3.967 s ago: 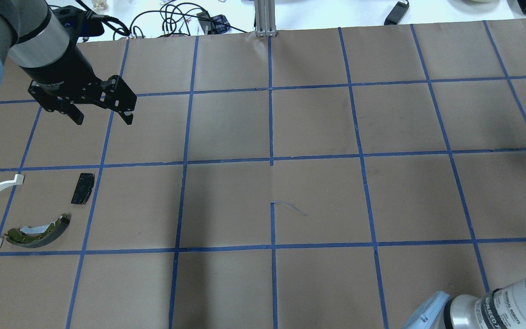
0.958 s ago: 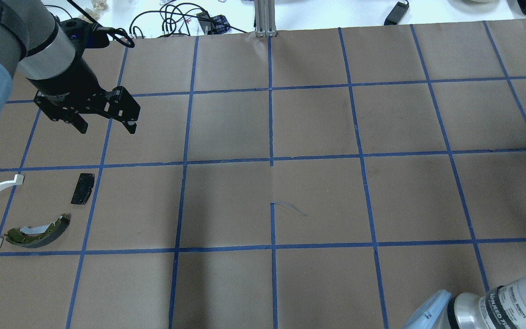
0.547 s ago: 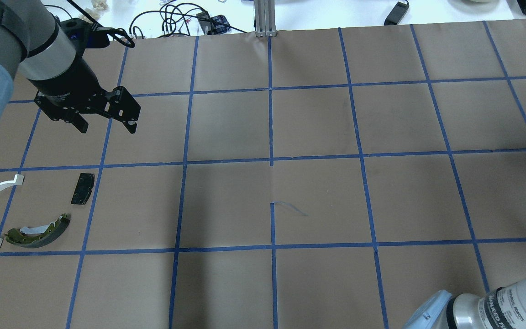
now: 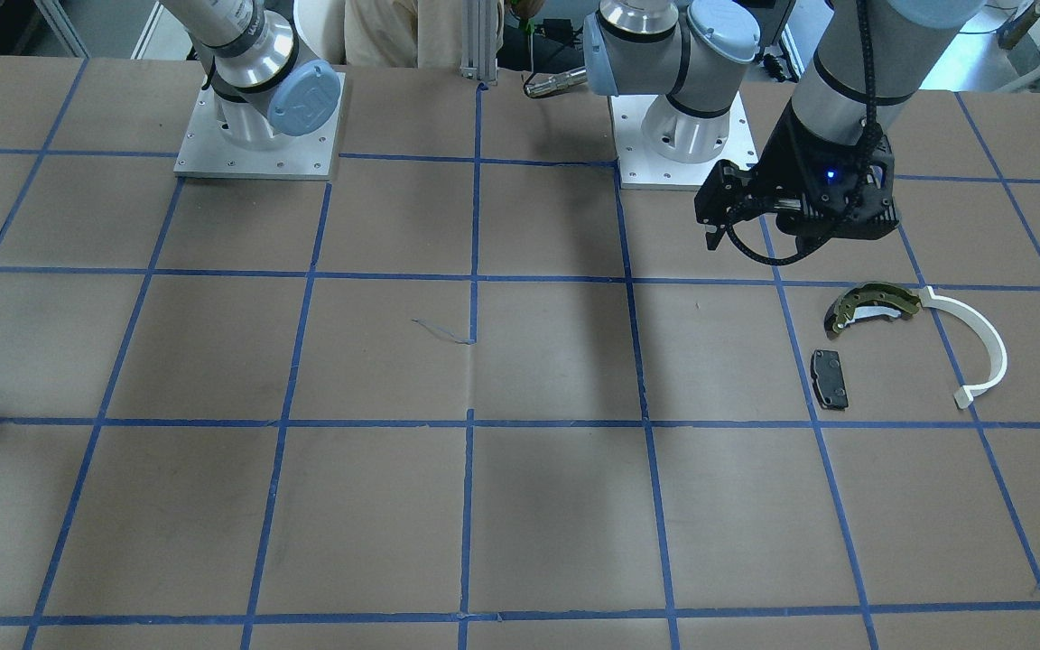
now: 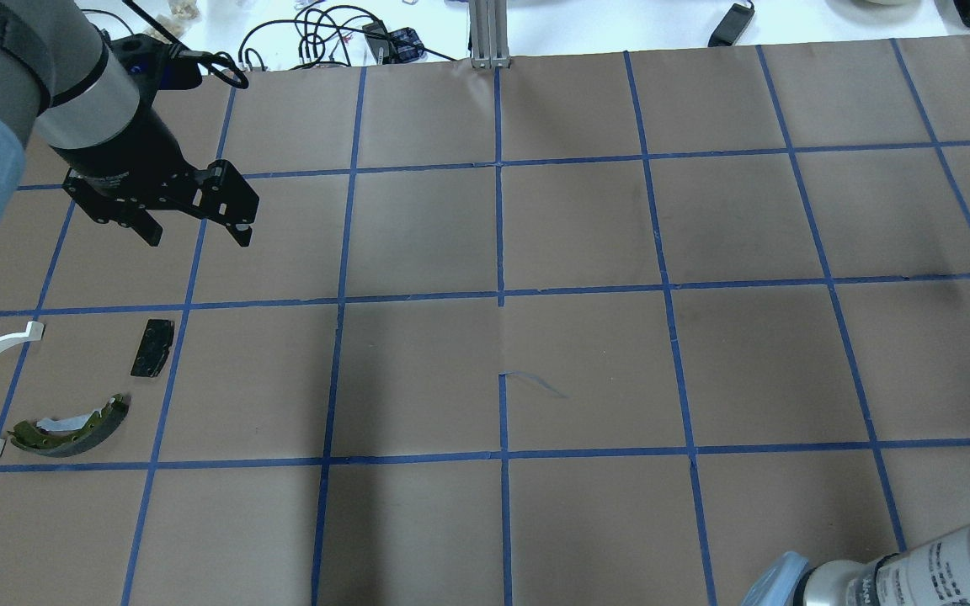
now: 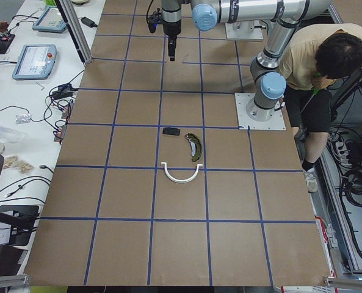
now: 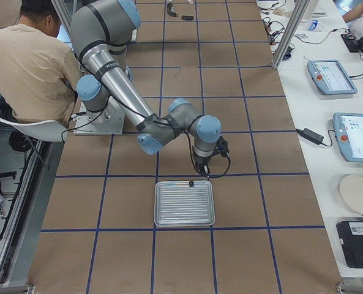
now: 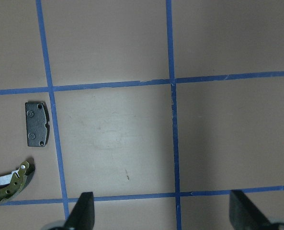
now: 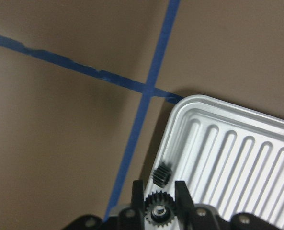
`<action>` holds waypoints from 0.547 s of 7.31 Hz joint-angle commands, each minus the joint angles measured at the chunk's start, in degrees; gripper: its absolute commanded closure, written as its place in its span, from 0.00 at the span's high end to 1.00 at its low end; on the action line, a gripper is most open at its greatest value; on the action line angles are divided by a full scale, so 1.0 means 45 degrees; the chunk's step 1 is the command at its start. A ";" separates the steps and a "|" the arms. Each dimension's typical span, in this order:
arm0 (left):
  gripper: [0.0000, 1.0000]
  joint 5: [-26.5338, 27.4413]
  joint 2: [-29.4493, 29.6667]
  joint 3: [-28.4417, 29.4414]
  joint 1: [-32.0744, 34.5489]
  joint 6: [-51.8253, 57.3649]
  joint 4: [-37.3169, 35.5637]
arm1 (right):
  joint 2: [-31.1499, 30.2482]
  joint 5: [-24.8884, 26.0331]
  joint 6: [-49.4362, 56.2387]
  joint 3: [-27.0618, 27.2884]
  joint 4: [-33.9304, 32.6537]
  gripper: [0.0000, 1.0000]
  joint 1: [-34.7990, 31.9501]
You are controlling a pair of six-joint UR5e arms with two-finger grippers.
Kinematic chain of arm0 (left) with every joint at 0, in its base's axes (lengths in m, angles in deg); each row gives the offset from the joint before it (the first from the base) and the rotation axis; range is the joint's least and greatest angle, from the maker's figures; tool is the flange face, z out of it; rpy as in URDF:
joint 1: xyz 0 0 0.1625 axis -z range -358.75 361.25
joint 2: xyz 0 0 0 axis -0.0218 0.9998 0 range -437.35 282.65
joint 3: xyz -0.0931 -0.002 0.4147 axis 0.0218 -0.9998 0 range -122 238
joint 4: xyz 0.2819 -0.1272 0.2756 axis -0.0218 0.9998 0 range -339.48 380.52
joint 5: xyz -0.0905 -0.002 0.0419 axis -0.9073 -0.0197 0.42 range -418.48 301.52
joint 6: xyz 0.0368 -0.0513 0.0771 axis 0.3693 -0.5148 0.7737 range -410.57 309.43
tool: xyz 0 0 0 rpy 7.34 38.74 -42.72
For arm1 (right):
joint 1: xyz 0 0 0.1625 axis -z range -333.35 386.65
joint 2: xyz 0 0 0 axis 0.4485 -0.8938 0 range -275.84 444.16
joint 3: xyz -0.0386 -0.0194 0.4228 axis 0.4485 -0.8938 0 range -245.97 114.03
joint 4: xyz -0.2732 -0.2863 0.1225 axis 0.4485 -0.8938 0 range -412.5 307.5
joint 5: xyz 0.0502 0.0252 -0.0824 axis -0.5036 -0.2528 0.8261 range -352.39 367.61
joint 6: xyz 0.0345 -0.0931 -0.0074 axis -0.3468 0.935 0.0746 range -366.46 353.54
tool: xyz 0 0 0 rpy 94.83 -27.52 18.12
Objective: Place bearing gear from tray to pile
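One shift just now: the right arm [image 5: 923, 568] pulls toward the middle of the brown-paper table [image 5: 586, 227]; right gripper [image 9: 159, 190] pinches the small black toothed bearing gear [image 9: 158, 212] over a corner of the ribbed silver metal tray [image 9: 237, 158]; left gripper [image 5: 196, 238] hangs wide near the loose pile of brake parts [image 5: 72, 438] at the left edge; carry-over looks next.

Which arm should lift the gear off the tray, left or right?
Right, probably. The right tool is at the tray with a gear between its fingers. The left tool hangs open and empty by the pile, far from the tray.
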 commanded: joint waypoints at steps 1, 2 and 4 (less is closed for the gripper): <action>1.00 0.0002 -0.0011 0.0003 -0.0001 0.0000 0.0008 | -0.0828 -0.0112 -0.3522 0.0316 0.0410 0.13 -0.3267; 1.00 0.0002 0.0028 0.0003 -0.0001 0.0019 -0.0011 | -0.0771 -0.0945 -0.5512 0.0375 0.0372 0.13 -0.5100; 1.00 0.0002 0.0009 -0.0055 -0.0001 0.0000 -0.0011 | -0.0674 -0.1148 -0.9903 0.0376 0.0216 0.13 -0.8113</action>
